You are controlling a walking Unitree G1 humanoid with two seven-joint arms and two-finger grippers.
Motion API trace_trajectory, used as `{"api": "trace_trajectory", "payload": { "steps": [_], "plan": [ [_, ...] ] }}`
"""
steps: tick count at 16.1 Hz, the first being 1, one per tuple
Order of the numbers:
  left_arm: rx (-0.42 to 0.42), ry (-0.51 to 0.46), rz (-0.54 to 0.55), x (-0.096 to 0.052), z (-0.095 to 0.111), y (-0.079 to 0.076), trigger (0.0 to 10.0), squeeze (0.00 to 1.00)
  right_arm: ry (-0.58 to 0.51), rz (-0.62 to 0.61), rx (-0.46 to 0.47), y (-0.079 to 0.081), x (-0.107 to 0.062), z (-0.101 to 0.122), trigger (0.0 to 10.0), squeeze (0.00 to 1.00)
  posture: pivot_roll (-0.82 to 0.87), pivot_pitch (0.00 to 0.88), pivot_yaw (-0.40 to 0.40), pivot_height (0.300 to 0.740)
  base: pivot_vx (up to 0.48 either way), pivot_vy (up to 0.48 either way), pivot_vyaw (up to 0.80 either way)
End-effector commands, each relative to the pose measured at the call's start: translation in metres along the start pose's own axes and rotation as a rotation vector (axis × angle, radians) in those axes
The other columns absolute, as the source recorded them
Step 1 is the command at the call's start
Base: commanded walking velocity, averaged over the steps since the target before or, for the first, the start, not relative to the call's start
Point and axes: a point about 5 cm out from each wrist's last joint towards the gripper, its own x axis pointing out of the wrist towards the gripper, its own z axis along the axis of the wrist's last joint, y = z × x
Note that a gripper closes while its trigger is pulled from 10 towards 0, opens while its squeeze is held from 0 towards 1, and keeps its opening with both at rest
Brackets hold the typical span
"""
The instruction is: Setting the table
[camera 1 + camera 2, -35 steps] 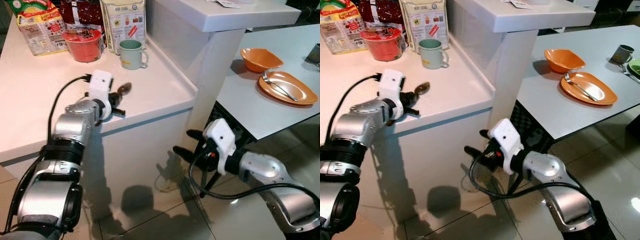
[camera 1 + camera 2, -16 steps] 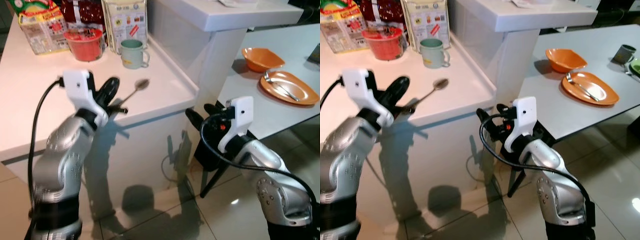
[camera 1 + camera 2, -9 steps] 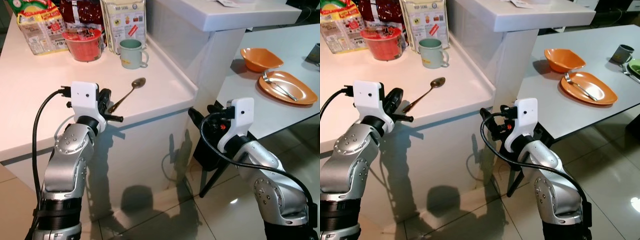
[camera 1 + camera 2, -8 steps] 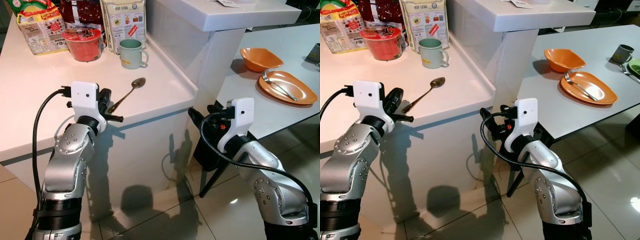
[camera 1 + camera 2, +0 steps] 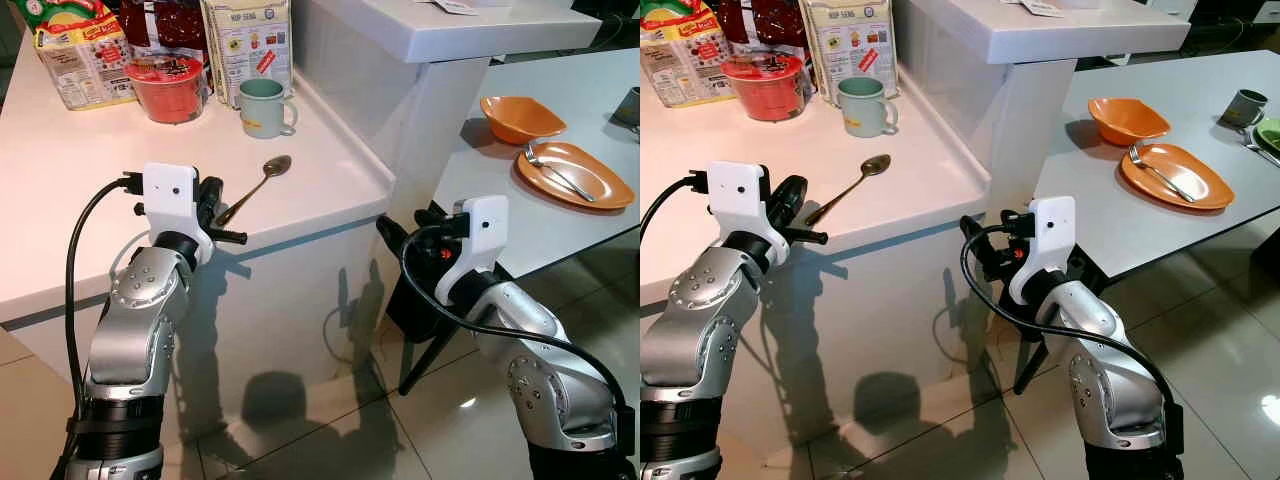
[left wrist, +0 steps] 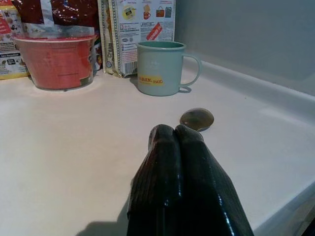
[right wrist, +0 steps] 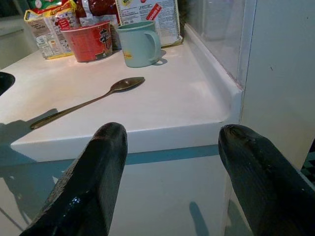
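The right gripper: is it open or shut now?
Open. In the right wrist view the right gripper has its two black fingers spread wide apart, with the counter edge between them, holding nothing.

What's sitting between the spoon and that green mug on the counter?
Nothing: the right wrist view shows bare white counter between the spoon and the green mug.

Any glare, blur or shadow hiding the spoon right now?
Left eye view: sharp, spoon lit on the counter, no glare. Left wrist view: left gripper, shut and blurred, hides the handle. Right wrist view: spoon clear; right gripper open, its fingers soft.
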Motion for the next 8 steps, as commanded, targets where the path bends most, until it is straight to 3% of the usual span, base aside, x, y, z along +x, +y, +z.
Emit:
{"api": "trace_trajectory", "payload": {
  "steps": [1, 4, 5, 6, 7, 8],
  "plan": [
    [0.013, -0.017, -0.006, 0.003, 0.005, -0.002, 10.0, 0.00, -0.006, -0.015, -0.008, -0.003, 0.000, 0.001, 10.0, 0.00, 0.06, 0.000, -0.050, 0.740, 0.000, 0.000, 0.00],
    [0.028, -0.032, -0.014, 0.006, 0.008, -0.002, 10.0, 0.00, -0.010, -0.015, -0.005, -0.001, 0.001, 0.001, 10.0, 0.00, 0.06, 0.000, -0.049, 0.740, 0.000, 0.000, 0.00],
    [0.026, -0.033, -0.069, 0.026, 0.015, -0.004, 10.0, 1.00, -0.009, 0.027, -0.061, -0.004, 0.002, 0.009, 10.0, 0.00, 0.02, 0.000, -0.051, 0.740, 0.000, 0.000, 0.00],
    [-0.052, -0.100, -0.117, 0.043, 0.032, -0.005, 10.0, 1.00, -0.034, 0.058, -0.115, -0.011, 0.004, 0.023, 10.0, 0.00, 0.02, 0.000, -0.051, 0.740, 0.000, 0.000, 0.00],
    [-0.080, -0.151, -0.132, 0.040, 0.038, -0.005, 10.0, 0.00, -0.056, 0.061, -0.118, -0.013, 0.006, 0.029, 10.0, 0.00, 0.03, 0.000, -0.063, 0.740, 0.000, 0.000, 0.00],
    [-0.107, -0.183, -0.150, 0.035, 0.041, -0.008, 10.0, 0.00, -0.070, 0.065, -0.109, -0.014, 0.007, 0.031, 10.0, 0.00, 0.04, 0.000, -0.069, 0.740, 0.000, 0.000, 0.00]
  ]
}}
